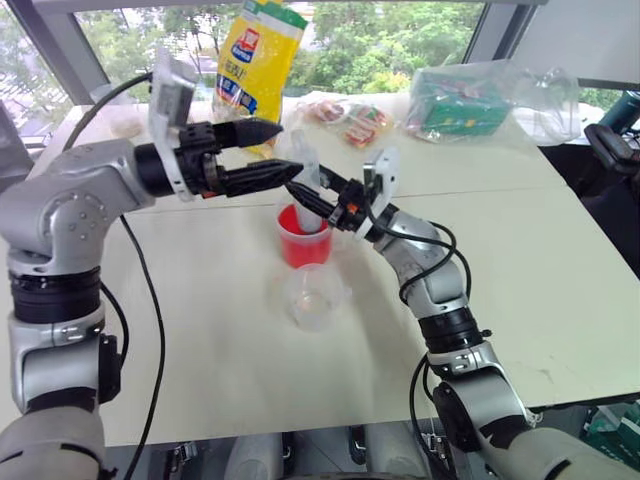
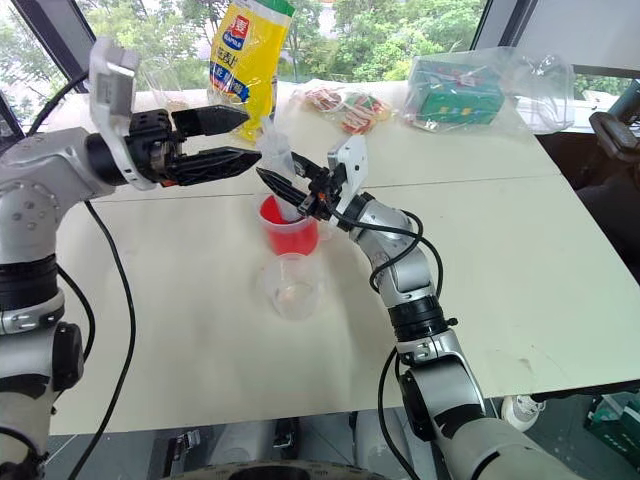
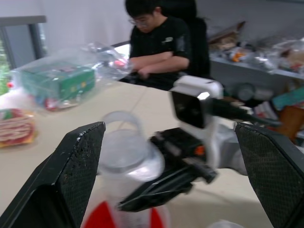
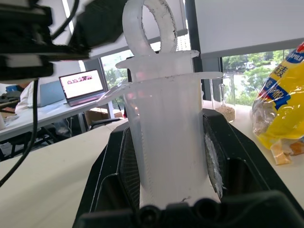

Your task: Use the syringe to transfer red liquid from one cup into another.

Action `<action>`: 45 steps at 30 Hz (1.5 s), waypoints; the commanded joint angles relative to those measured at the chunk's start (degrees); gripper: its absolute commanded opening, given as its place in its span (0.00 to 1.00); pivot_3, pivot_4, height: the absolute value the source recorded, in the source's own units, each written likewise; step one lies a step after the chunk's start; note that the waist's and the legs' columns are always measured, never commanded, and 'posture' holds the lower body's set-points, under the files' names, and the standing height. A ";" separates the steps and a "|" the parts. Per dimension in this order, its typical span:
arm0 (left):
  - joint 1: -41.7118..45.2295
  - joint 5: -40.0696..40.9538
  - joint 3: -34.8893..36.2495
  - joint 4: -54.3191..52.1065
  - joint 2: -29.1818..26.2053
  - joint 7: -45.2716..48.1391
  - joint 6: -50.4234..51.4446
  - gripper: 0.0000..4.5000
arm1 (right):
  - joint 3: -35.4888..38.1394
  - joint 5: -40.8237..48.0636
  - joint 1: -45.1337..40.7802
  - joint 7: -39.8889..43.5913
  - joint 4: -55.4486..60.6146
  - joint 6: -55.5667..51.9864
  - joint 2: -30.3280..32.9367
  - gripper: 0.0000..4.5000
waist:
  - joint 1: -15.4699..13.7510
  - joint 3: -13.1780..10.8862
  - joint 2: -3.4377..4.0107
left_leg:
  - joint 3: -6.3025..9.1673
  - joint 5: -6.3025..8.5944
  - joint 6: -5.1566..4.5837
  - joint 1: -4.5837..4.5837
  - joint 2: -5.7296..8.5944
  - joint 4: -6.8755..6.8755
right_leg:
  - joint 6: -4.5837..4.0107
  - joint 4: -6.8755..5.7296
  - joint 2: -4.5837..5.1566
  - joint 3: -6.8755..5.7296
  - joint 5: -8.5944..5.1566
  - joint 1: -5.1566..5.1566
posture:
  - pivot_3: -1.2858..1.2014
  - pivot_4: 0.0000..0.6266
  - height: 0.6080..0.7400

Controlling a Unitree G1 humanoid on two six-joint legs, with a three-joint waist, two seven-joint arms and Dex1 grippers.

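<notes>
The taller cup (image 1: 301, 243) of red liquid (image 2: 291, 240) stands mid-table. The syringe (image 1: 307, 180) stands nearly upright with its lower end inside that cup and its ring-topped plunger (image 4: 149, 23) up. My right gripper (image 1: 312, 205) is shut on the syringe's barrel (image 4: 166, 137) just above the cup's rim. My left gripper (image 1: 289, 150) is open, level, with its fingertips just to the left of the plunger's top (image 3: 122, 142), not touching it. The shorter colourless cup (image 1: 314, 296) stands just in front of the red cup.
A yellow snack bag (image 1: 256, 60), red snack packets (image 1: 352, 117) and a bagged green box (image 1: 462, 100) lie at the table's far side. A person in black (image 3: 161, 42) sits beyond the table's right end.
</notes>
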State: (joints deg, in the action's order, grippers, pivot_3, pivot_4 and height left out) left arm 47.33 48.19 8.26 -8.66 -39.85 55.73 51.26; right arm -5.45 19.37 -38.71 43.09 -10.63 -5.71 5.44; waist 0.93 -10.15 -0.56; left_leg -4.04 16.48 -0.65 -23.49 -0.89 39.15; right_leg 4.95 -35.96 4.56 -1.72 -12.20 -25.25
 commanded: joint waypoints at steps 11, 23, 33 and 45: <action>0.40 -3.47 -3.43 -0.51 3.60 -1.62 -3.27 1.00 | 1.09 0.08 -2.43 0.20 0.37 1.56 -0.43 0.33 | 0.24 0.00 0.00 | -0.01 -0.03 0.04 0.04 0.00 0.00 | -0.01 -0.06 -0.04 0.01 0.00 0.00 | 0.52 0.24 1.00; 1.43 -5.47 -4.01 1.76 10.20 -7.46 -5.96 1.00 | 0.42 0.08 -2.36 0.92 1.06 0.95 -0.40 0.33 | -0.08 -0.01 -0.01 | 0.00 -0.03 0.04 0.05 0.01 0.01 | 0.00 -0.06 -0.01 0.02 0.00 0.02 | 0.52 0.24 1.00; 0.61 -6.57 -4.35 2.48 14.08 -10.23 -6.54 0.10 | -0.28 -0.23 -1.54 1.43 2.13 0.05 -0.50 0.33 | 0.10 -0.01 -0.01 | 0.00 -0.03 0.05 0.07 0.00 0.00 | 0.00 -0.07 -0.03 0.02 0.00 0.02 | 0.52 0.24 1.00; 5.71 -5.97 -1.08 3.60 14.65 -11.72 -6.64 0.01 | -1.29 0.68 0.05 2.46 3.54 -4.04 -0.86 0.33 | 0.05 -0.01 -0.02 | 0.01 -0.03 0.05 0.07 0.01 0.00 | 0.00 -0.07 -0.02 0.02 0.00 0.02 | 0.52 0.24 1.00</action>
State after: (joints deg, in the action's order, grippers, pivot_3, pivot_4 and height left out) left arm 48.87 40.65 5.30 -3.20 -25.73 44.57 46.08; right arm -3.45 19.43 -38.78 43.79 -9.85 -8.72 5.85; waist 0.98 -10.16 -0.57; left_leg -4.03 16.44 -0.60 -23.42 -0.88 39.15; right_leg 4.95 -36.03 4.54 -1.70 -12.20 -25.23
